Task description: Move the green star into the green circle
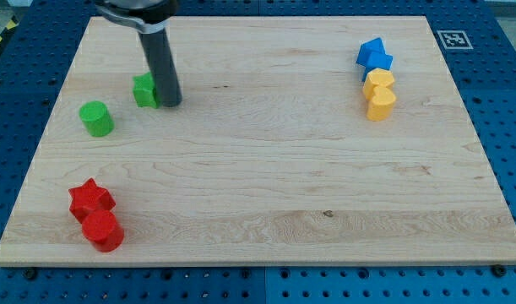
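While a pale wooden board (266,169) fills most of the view, a blue pegboard surface (494,101) with rows of holes borders it on every side, and a small black-and-white marker (451,39) sits at the board's top right corner.

Far below my tip (171,103) and toward the view's left, near the board's bottom left corner, a red star (90,199) touches a red cylinder (103,230) just beneath it. Closer, to the left of my tip and a little lower, stands the green circle (96,118), a short cylinder, apart from everything else. The green star (144,90) lies immediately left of my tip, pressed against the rod's side and partly hidden by it; a clear gap separates it from the green circle.

My rod (160,66) comes down from the view's top edge, leaning slightly, with its end resting on the wood. It carries no claw, so nothing opens or closes.

Well away to the right of my tip, a yellow hexagon (374,57) touches a yellow heart (379,95) below it.
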